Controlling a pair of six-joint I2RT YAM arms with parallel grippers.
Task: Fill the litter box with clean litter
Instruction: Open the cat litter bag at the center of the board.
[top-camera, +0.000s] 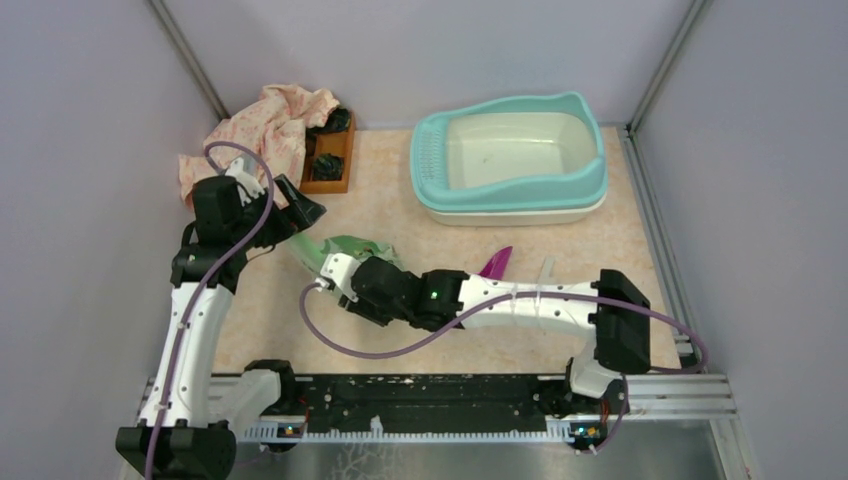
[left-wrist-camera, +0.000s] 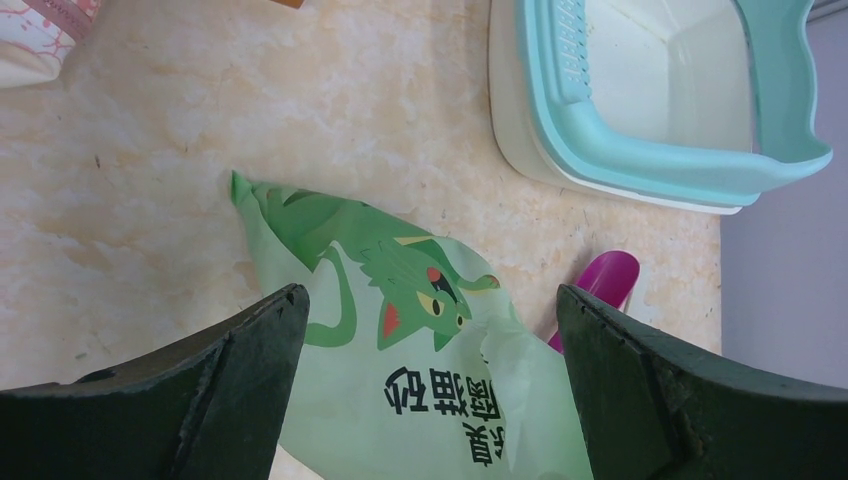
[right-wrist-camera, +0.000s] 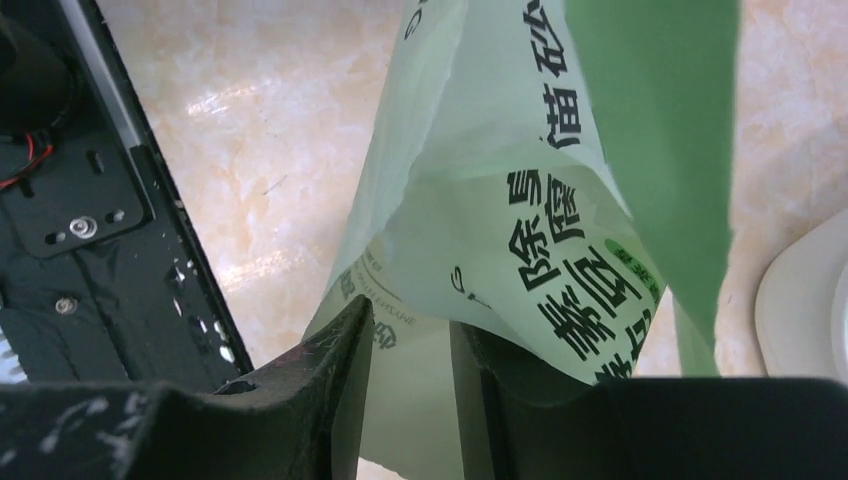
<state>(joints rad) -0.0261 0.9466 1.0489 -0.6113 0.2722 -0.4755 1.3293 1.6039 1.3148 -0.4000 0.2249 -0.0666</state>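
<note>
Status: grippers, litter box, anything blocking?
Left gripper open over bag. Right gripper shut on bag. Litter box basin looks empty. Purple scoop lies beside bag.

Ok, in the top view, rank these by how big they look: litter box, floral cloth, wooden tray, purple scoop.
1. litter box, clearly largest.
2. floral cloth.
3. wooden tray.
4. purple scoop, smallest as seen, but only part of it shows, so its rank is unsure.

The beige marbled tabletop (top-camera: 620, 250) carries a teal-rimmed cream plastic litter box (top-camera: 515, 193) at one o'clock. A small brown wooden tray (top-camera: 347, 160) and a crumpled pink floral cloth (top-camera: 265, 130) sit at eleven. A purple plastic scoop (top-camera: 497, 262) lies near centre at three, and a pale green printed plastic bag (top-camera: 345, 248) at nine.
</note>
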